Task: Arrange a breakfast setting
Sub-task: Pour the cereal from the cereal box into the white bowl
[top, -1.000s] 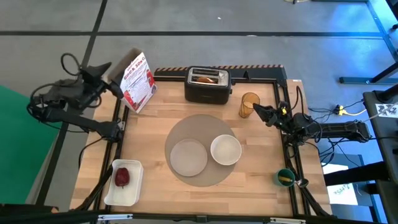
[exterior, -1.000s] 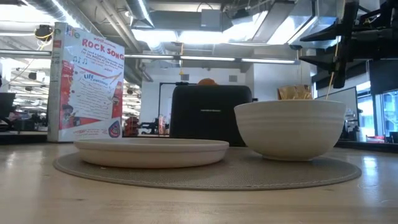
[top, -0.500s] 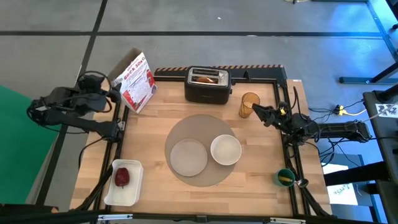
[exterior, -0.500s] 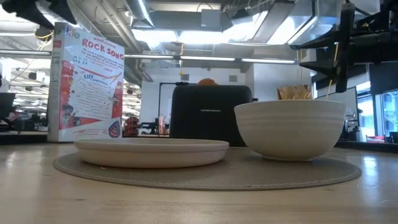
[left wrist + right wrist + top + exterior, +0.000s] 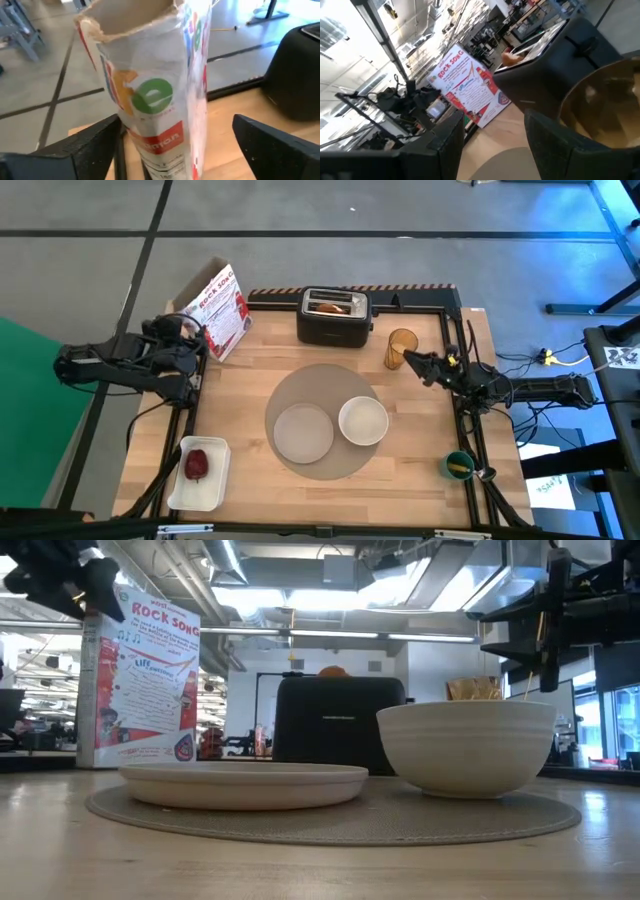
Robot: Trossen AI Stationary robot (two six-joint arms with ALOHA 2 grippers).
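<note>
The grey placemat (image 5: 322, 420) lies mid-table with the white plate (image 5: 303, 430) and the white bowl (image 5: 362, 420) on it. The tan bagel (image 5: 333, 307) sticks up out of the black toaster (image 5: 335, 315) at the far edge. The red apple (image 5: 196, 465) lies in a white tray (image 5: 212, 490) near the front left. A spoon stands in the green cup at the right edge. My left gripper (image 5: 190, 340) is open, its fingers on either side of an upright cereal box (image 5: 160, 90) without touching it. My right gripper (image 5: 412, 362) is open and empty beside an amber cup (image 5: 402, 347).
The cereal box (image 5: 220, 310) stands at the far left corner. A small green cup (image 5: 459, 466) sits at the right edge. Bare wood lies in front of the placemat and between it and the tray.
My left gripper has swung from beyond the table's far left corner toward the near edge, and now stands at the cereal box; it has come into the low view at the top left. Nothing on the table has moved.
</note>
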